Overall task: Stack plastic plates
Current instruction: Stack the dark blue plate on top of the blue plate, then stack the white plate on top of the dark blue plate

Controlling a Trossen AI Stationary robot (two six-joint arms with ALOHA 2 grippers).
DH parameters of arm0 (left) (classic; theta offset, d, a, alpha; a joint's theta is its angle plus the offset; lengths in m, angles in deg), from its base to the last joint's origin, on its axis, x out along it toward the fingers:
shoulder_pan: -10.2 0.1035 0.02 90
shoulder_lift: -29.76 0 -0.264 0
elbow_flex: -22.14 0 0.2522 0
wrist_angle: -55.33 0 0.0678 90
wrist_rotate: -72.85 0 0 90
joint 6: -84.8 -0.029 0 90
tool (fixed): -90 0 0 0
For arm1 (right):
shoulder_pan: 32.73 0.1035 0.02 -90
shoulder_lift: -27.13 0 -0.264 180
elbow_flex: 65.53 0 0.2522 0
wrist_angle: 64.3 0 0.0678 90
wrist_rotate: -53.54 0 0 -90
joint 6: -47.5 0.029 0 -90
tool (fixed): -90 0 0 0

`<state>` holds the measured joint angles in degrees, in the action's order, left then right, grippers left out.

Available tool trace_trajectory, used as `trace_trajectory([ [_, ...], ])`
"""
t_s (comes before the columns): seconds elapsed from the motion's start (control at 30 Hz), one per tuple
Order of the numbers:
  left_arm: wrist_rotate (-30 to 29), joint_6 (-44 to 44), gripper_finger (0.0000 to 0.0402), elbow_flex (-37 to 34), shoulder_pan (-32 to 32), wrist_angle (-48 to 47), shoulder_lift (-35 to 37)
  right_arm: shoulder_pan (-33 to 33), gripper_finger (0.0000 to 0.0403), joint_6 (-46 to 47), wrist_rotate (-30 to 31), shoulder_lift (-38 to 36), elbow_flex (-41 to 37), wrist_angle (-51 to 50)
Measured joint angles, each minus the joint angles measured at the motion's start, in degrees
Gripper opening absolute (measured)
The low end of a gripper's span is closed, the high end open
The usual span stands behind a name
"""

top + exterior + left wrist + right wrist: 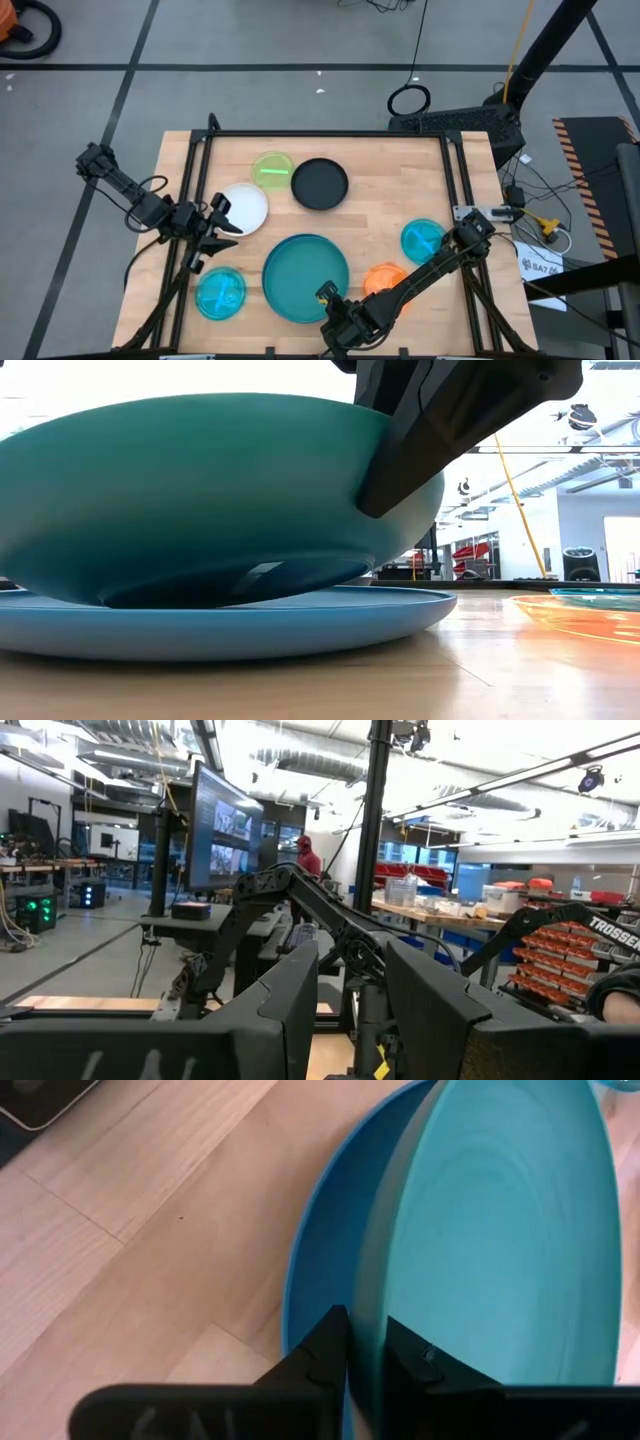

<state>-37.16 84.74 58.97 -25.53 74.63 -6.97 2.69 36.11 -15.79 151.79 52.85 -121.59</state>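
A wooden bench (400,190) in a black frame stands on a grey floor (250,40) marked with dark lines. Cables (535,205) lie beside it. Beyond, a monitor (225,830) on a stand.

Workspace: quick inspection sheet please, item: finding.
Surface: wooden table, inside a black frame.
Job's things: teal plate tilted on blue plate; white plate, black plate, green plate, two cyan plates, orange plate lie apart.
Clutter: nothing seen.
Grippers: right claw shut on the teal plate's rim; left claw waits by the white plate.
Cables: loose on the floor, right side.
Surroundings: workshop; person in red far off.
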Motion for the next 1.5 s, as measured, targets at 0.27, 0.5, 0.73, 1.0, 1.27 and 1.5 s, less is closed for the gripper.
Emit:
trace_trajectory([
  [0.27,0.0,0.0,0.0127,0.0,0.0,0.0,0.0,0.0,0.0035,0.1,0.2,0.0,0.0,0.0],
  [0.5,0.0,0.0,0.0127,0.0,0.0,0.0,0.0,0.0,0.0063,0.2,0.3,0.0,0.0,0.0],
  [0.73,0.0,0.0,0.0127,0.0,0.0,0.0,0.0,0.0,0.0106,0.2,0.5,0.0,0.0,0.0],
  [1.0,0.0,-0.3,0.0127,0.0,0.0,0.1,0.0,-0.1,0.015,0.2,0.5,0.0,0.0,0.0],
  [1.27,0.0,-0.3,0.0127,0.0,0.0,0.1,0.0,0.8,0.0156,0.3,1.2,-1.9,0.0,-3.1],
  [1.5,0.0,0.2,0.0127,0.0,0.0,0.2,0.0,1.5,0.0146,8.4,7.8,-7.9,0.0,-13.5],
])
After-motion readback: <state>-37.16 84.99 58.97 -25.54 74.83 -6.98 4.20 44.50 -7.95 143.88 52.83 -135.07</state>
